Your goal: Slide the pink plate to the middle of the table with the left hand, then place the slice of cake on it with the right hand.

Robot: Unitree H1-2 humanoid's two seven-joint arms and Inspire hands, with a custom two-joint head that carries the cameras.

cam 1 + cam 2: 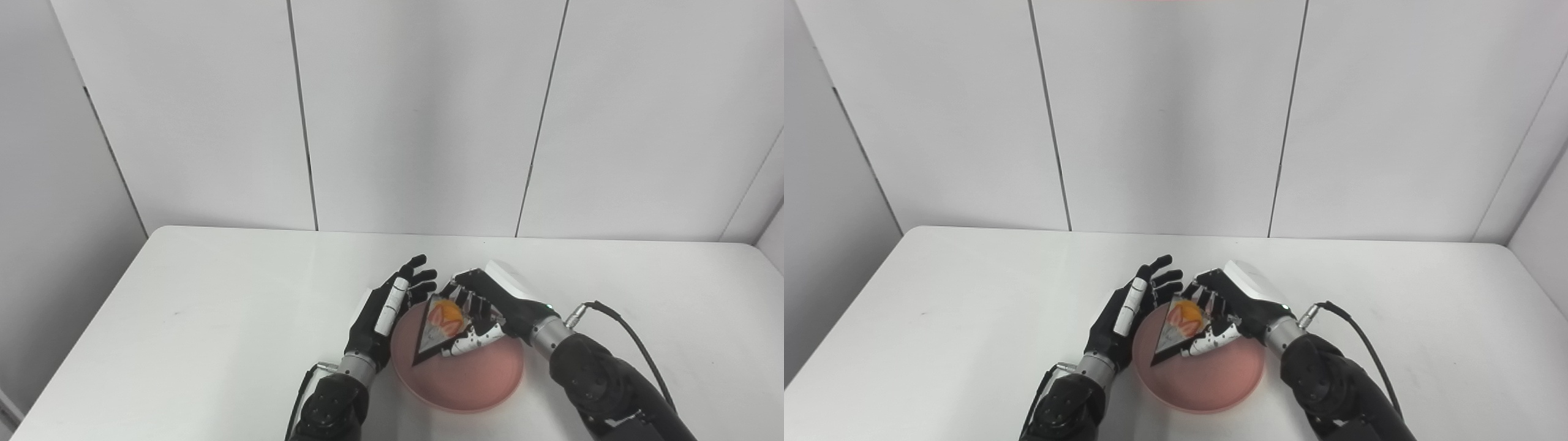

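Note:
The pink plate (471,376) lies near the table's front edge, about mid-width. A triangular slice of cake (440,327) with a dark edge, white top and orange and red fruit is over the plate's far left part, with my right hand (490,309) shut on it from the right; whether the slice rests on the plate or hangs just above it cannot be told. My left hand (389,309) stands open beside the plate's left rim, fingers spread and pointing away; whether it touches the rim cannot be told.
The white table (214,318) stretches bare to the left, right and far side of the hands. Grey wall panels stand right behind its far edge. A black cable (631,337) loops off my right wrist.

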